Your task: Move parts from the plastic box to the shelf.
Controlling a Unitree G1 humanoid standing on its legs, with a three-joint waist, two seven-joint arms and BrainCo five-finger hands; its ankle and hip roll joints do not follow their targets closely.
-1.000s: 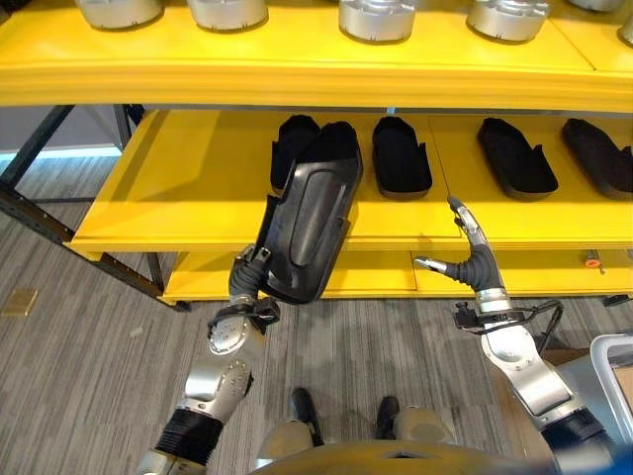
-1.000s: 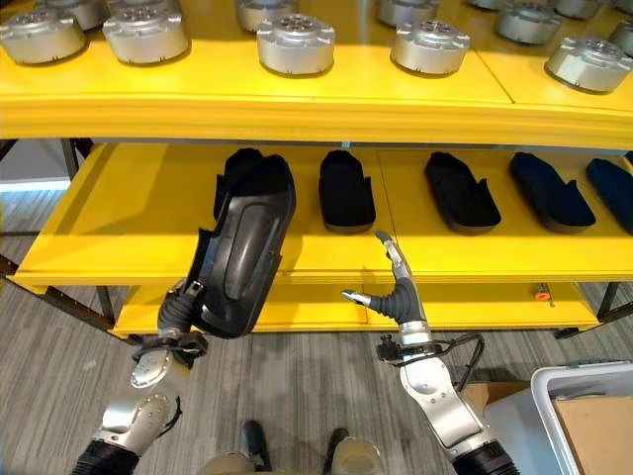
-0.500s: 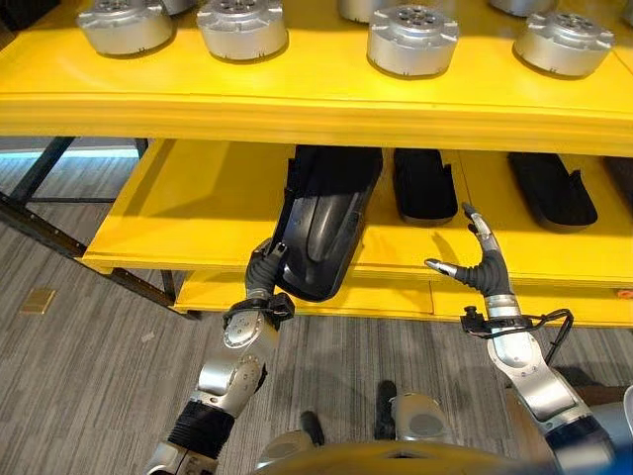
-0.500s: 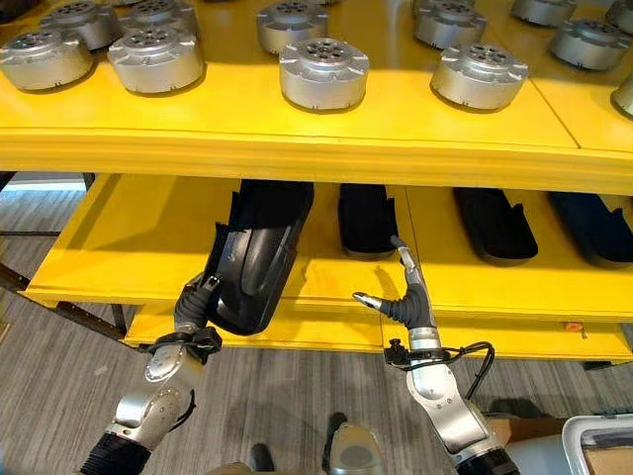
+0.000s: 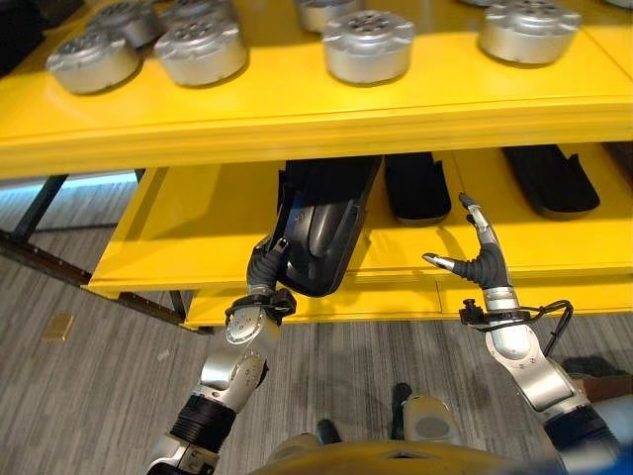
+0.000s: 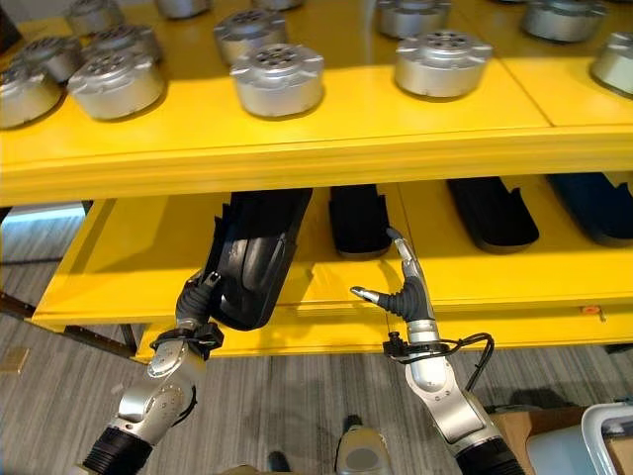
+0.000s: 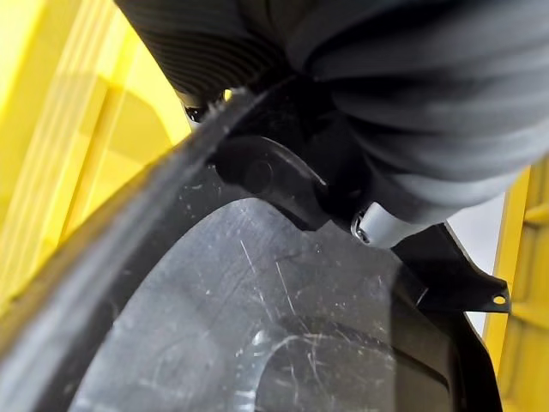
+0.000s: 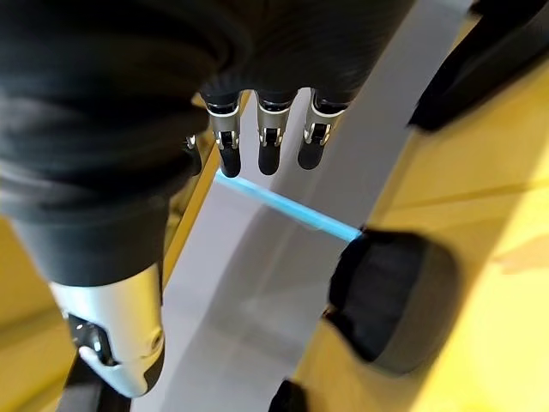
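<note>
Left hand [image 5: 265,269] gripping 1 black part [image 5: 318,223], right hand [image 5: 479,261] open, empty

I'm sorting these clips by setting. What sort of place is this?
Probably a factory or warehouse parts store: a yellow shelf carries rows of round metal parts, black moulded parts line the lower shelf, and the left hand holds another.

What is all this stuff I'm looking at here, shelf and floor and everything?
Yellow shelf: one rack, several levels.
Round metal parts: many, silver, on the upper level.
Black moulded parts: several, lying in a row on the middle level.
Large black part: one, held over the middle level's front edge.
Floor: grey carpet.
Plastic box: one grey corner, on the robot's right.
Left hand: gripping the large part's lower end.
Right hand: open, empty, before the shelf edge.
</note>
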